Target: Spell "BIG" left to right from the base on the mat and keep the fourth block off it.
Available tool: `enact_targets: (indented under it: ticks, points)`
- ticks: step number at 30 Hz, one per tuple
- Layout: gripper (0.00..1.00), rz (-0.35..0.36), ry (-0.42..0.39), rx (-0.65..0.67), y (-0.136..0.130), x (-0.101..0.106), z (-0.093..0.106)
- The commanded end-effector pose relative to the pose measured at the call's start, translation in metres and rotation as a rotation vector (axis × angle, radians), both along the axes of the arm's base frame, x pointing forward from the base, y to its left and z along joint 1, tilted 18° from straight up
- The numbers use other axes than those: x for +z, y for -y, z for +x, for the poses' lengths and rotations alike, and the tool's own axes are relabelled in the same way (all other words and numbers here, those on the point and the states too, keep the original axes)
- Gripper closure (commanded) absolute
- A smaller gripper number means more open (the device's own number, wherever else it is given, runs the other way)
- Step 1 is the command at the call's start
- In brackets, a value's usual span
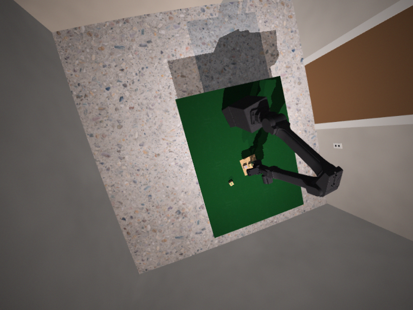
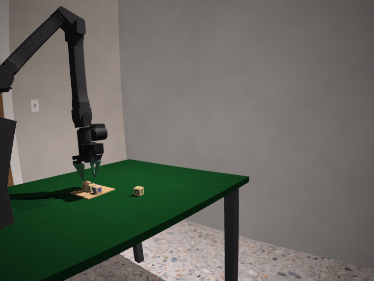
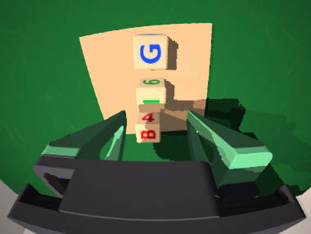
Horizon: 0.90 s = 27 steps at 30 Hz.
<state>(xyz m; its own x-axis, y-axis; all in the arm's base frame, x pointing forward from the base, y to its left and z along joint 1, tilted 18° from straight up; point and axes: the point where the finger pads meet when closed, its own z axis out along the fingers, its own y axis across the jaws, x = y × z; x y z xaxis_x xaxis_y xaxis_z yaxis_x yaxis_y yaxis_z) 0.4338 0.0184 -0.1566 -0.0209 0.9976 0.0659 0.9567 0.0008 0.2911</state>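
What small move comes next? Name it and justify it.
I'd probably raise the gripper straight up slightly: its jaws are open, holding nothing, and B sits near the mat's edge, so sideways motion could risk a nudge if low.
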Motion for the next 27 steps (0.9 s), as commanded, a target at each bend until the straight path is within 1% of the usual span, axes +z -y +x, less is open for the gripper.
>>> enact_targets:
  ticks: [1, 9, 14, 17, 18, 21, 22, 27]
  points:
    - [0.42, -0.003, 0.018, -0.003, 0.005, 0.015, 0.003]
    - [0.42, -0.002, 0.018, -0.002, 0.006, 0.035, -0.004]
    - [0.42, -0.002, 0.018, -0.005, 0.007, 0.043, -0.006]
    - [0.42, -0.002, 0.018, -0.005, 0.007, 0.043, -0.006]
    - [0.42, -0.002, -0.016, -0.003, 0.007, 0.030, -0.015]
    - [0.42, -0.001, -0.004, -0.003, 0.007, 0.033, -0.012]
    - [0.00, -0.001, -0.001, -0.003, 0.007, 0.034, -0.010]
    - [0.00, -0.001, -0.001, -0.004, 0.007, 0.034, -0.010]
